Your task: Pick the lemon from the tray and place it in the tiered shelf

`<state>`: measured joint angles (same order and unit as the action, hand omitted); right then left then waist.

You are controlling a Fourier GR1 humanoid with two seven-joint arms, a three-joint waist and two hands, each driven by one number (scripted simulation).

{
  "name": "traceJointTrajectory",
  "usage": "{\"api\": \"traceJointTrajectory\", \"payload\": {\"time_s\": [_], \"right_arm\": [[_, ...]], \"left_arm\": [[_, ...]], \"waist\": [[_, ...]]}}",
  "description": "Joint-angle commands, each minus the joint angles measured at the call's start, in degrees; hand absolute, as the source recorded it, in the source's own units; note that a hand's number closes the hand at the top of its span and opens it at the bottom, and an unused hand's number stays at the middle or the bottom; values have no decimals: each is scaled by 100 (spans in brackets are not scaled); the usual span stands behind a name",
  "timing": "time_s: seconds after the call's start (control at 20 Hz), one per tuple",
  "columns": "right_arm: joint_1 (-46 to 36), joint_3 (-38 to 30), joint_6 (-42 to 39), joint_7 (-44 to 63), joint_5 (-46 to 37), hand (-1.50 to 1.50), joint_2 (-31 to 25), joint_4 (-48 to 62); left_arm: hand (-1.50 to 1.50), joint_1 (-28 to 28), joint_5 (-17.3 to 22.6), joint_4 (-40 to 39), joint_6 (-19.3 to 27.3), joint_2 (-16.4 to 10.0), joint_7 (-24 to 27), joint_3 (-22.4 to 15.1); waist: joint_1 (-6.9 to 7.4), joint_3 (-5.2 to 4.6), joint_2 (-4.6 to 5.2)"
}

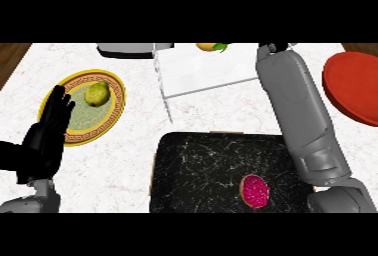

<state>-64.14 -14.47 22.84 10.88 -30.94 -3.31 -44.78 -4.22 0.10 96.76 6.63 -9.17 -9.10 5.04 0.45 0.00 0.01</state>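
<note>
Already the lemon (210, 47) lies on the shelf (199, 72), apart from the right hand (275, 47), state unclear

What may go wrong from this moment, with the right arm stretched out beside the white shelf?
1. The right forearm lies close beside the right edge of the tiered shelf. When it pulls back, it might nudge the shelf.
2. The lemon appears to sit at the shelf's far end, only partly in view. It is round, so a bump could make it roll off.
</note>
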Motion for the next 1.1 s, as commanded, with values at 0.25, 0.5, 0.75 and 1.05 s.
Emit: {"api": "traceJointTrajectory", "payload": {"time_s": [0.25,0.5,0.75,1.05], "right_arm": [[648,-273,-366,1331,330,-150,-732,-1598],[1785,-543,-1090,1364,814,-150,-1349,-2694],[2812,-932,-2048,1439,1676,-150,-1787,-3781],[3298,-1332,-2637,1725,2467,-150,-2238,-4521]], "left_arm": [[0,-62,0,-33,18,3,-102,74],[0,314,-248,418,161,159,-220,-181],[0,52,-52,62,38,33,-43,107],[0,220,-39,173,-133,1,-50,79]], "waist": [[-144,-2,-45],[-146,3,-49],[-160,1,-33],[-75,-1,-17]]}}
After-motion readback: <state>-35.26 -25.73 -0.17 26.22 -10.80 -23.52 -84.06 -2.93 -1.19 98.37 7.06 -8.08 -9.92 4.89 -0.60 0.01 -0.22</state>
